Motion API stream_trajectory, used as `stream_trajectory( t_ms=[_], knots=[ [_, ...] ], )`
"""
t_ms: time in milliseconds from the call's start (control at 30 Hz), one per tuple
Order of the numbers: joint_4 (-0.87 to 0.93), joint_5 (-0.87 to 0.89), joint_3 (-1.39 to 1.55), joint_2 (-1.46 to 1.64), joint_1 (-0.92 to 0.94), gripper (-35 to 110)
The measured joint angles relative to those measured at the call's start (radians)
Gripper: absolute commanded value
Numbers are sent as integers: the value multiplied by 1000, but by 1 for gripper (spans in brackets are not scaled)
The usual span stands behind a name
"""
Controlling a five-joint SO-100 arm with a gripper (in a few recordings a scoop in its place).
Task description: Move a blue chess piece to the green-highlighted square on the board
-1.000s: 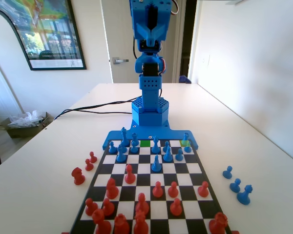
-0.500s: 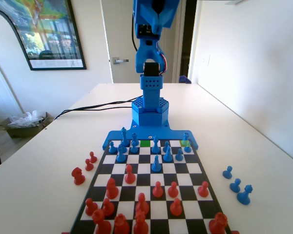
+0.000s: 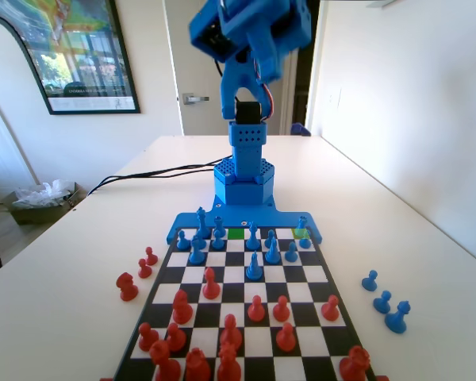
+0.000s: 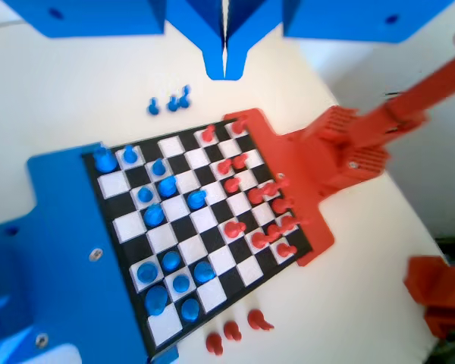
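The board (image 3: pixel 301 274) lies in front of the blue arm's base. The green-highlighted square (image 3: pixel 236 233) is bare, in the row nearest the base. A stubby blue chess piece (image 3: pixel 301 225) stands on the paler yellowish-green square at that row's right end in the fixed view. In the wrist view the same piece (image 4: pixel 102 158) stands at the board's corner by the base. My gripper (image 4: pixel 224 64) hangs high above the board (image 4: pixel 235 262), its jaws pressed together with nothing between them. In the fixed view the arm's head (image 3: pixel 250 32) is raised far over the base.
Several more blue pieces (image 3: pixel 254 266) fill the rows near the base, and red pieces (image 3: pixel 230 329) crowd the near half. Three blue pieces (image 3: pixel 382 302) stand off the board to the right in the fixed view. Three red ones (image 3: pixel 135 274) stand off to the left.
The arm's head has turned, tilting towards the left in the fixed view. No piece on the board has moved.
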Motion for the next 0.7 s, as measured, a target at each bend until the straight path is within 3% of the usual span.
stream_trajectory(
  t_ms=[233, 700],
  knots=[
    [-2, -40, -29, -219, -87, 1],
    [-124, 91, 18, -419, -330, 4]
  ],
)
